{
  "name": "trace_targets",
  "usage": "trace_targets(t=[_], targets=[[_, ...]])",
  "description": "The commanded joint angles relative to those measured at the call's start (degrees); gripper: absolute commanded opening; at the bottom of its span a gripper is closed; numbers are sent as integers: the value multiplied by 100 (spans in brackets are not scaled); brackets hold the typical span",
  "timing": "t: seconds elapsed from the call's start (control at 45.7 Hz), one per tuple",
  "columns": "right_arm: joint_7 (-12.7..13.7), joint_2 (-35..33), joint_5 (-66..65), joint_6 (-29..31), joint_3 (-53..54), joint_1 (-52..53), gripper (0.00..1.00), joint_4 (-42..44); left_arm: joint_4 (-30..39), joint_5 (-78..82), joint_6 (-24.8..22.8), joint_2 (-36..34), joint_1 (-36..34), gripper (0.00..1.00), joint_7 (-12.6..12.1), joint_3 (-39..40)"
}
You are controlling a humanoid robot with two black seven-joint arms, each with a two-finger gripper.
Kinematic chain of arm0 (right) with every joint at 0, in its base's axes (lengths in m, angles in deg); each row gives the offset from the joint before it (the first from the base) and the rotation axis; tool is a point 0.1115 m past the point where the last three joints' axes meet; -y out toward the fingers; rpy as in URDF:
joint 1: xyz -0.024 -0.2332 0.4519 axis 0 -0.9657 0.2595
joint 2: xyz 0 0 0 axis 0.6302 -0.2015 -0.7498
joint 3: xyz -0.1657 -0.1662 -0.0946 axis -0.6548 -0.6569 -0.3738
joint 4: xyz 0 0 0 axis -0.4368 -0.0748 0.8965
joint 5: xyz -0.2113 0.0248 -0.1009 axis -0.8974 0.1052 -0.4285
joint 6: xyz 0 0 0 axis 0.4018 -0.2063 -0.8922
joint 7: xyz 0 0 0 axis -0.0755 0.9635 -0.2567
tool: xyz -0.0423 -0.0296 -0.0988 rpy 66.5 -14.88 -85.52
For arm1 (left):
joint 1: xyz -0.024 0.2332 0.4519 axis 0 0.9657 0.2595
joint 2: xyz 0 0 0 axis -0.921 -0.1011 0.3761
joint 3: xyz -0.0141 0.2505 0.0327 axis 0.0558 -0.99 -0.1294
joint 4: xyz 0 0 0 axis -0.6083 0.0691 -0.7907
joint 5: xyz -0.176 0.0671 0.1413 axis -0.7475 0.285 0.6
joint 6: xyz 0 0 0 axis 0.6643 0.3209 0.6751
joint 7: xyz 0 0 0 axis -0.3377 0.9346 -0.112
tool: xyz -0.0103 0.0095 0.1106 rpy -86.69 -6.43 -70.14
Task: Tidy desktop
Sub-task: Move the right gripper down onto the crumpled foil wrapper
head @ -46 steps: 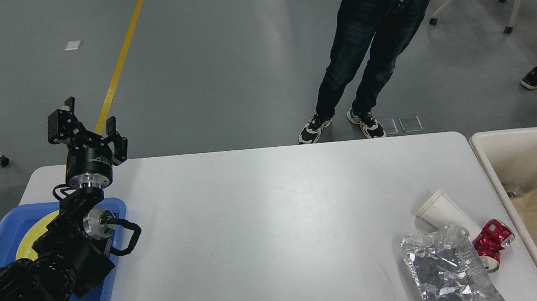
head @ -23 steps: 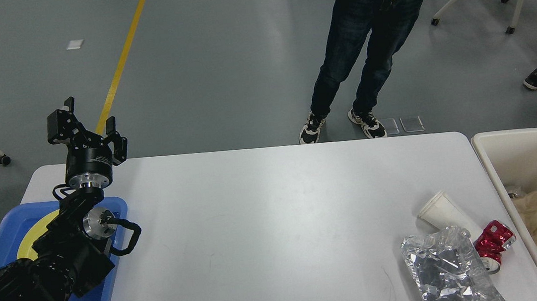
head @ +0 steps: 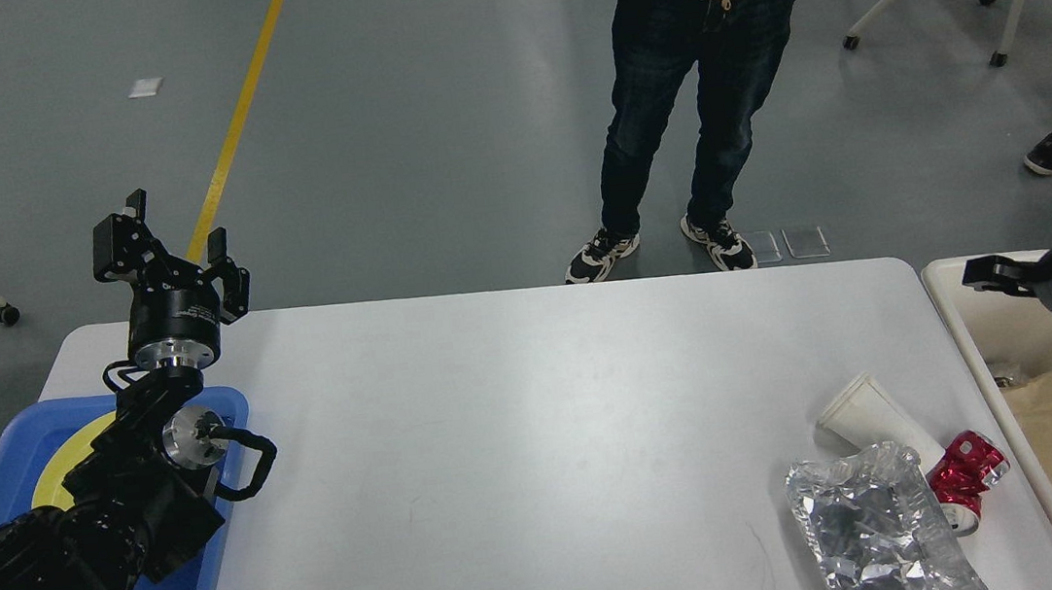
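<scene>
Left gripper (head: 171,236) hangs fingers apart and empty over the worktop (head: 540,430)'s far-left corner, while the right gripper (head: 993,273), seen side-on above the cream bin (head: 989,325), can't be read as spread or together.

A smooth, faintly glossy finish is shown by the large white rectangular desktop (head: 521,432). Crinkled, shiny metal is seen in the silver foil sheet (head: 878,532) and the crushed red can (head: 970,473), and matt paper in the white cup (head: 867,420).

A white paper cup (head: 866,416), crushed red can (head: 967,475) and crumpled foil sheet (head: 878,532) lie on the white rectangular desktop (head: 542,450), left of the cream plastic bin (head: 964,327).
</scene>
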Motion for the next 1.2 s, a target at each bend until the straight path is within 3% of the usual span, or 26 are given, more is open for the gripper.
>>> trace_targets(t=[0.0,0.285,0.482,0.635,0.744,0.898,1.182], targets=[[-5,304,-74,131,-632,1140,100,-1074,0,0,0,0,8,96,0,0],[-5,1112,-100,1687,-861,3057,100,-2534,0,0,0,0,8,96,0,0],[-5,1587,-100,1749,-800,4015,100,-3993,-9,-9,0,0,-1,96,0,0],[-5,1904,-100,2169,-747,4420,100,-4249,0,0,0,0,8,96,0,0],[-5,1939,-100,2636,-633,4306,100,-4127,0,0,0,0,8,96,0,0],[48,1939,-109,2619,-589,3429,100,-3898,0,0,0,0,8,96,0,0],[57,2027,-21,1670,-395,1696,100,-3511,0,0,0,0,-1,96,0,0]])
